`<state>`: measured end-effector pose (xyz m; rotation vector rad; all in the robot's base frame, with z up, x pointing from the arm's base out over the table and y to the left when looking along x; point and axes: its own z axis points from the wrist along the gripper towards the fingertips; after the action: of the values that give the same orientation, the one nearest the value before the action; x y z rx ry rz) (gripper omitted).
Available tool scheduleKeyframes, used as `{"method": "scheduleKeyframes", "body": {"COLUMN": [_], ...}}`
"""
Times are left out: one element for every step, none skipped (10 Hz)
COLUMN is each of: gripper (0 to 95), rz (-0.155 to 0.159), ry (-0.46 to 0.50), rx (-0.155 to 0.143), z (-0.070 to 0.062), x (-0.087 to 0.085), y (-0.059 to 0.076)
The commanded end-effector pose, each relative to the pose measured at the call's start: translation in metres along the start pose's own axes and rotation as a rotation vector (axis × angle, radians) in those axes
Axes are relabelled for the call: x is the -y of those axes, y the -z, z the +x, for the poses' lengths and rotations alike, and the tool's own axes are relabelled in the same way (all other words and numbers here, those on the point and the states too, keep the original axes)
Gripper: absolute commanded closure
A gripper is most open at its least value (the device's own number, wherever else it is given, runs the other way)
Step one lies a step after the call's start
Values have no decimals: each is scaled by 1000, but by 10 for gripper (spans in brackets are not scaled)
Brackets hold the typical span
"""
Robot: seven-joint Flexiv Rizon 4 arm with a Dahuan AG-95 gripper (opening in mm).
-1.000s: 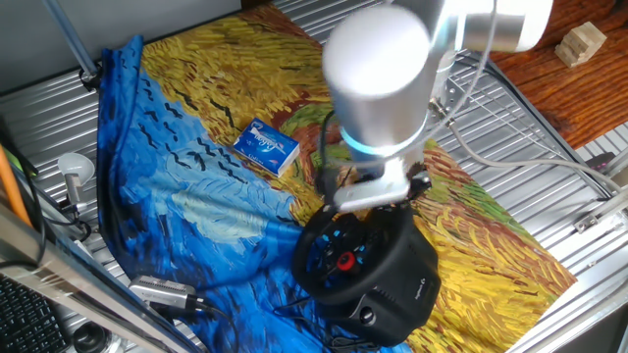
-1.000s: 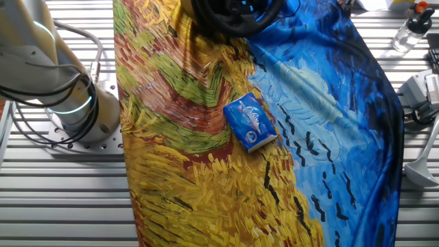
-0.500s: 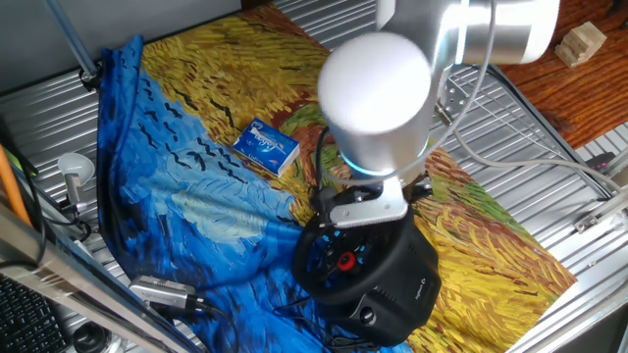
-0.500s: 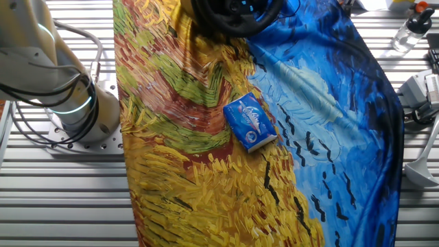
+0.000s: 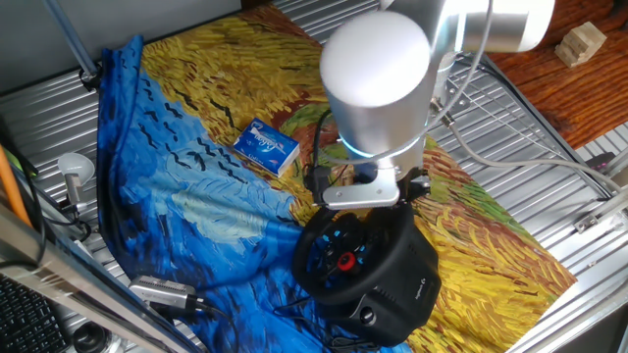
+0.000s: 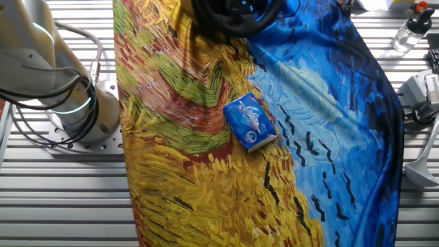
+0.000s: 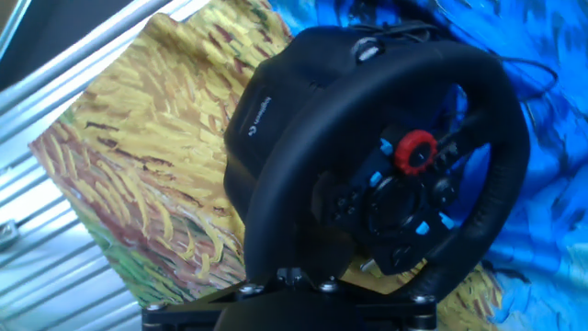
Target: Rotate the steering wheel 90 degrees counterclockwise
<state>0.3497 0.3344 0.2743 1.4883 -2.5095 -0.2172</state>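
Steering wheel (image 5: 345, 257) on painted cloth (image 5: 206, 118) over table, near tissue pack (image 5: 267, 147); claw (image 5: 361, 192) at upper rim, fingers hidden, cannot tell open or closed; best to clamp rim firmly, sweep arc about red hub button (image 7: 418, 152), avoid slipping.

steering wheel (image 5: 363, 260): 1 | blue-and-white box (image 5: 267, 146): 1 | painted cloth (image 6: 206, 171): 1

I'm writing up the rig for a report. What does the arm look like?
The arm is made of thick, rounded silver-grey segments, with a glowing light-blue ring at a joint and a pale flange below it. Black cables run beside the wrist. In the other fixed view its base section shows the same blue ring and looped black cables.
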Motion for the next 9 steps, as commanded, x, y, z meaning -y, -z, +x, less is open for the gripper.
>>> {"method": "scheduleKeyframes", "body": {"gripper": [950,950,950,950,950,950,950,950,760], "rz": [3,0,0,-6,-31,-36,-32,-28,-21], "ry": [-31,-44,-44,-70,-95,-106,-95,-82,-74], "rx": [13,20,20,25,67,76,76,69,54], "z": [0,-1,-1,-8,-14,-16,-16,-15,-13], "x": [0,-1,-1,-6,-13,-16,-18,-21,-24], "y": [-1,-1,-1,-5,-11,-12,-11,-8,-6]}}
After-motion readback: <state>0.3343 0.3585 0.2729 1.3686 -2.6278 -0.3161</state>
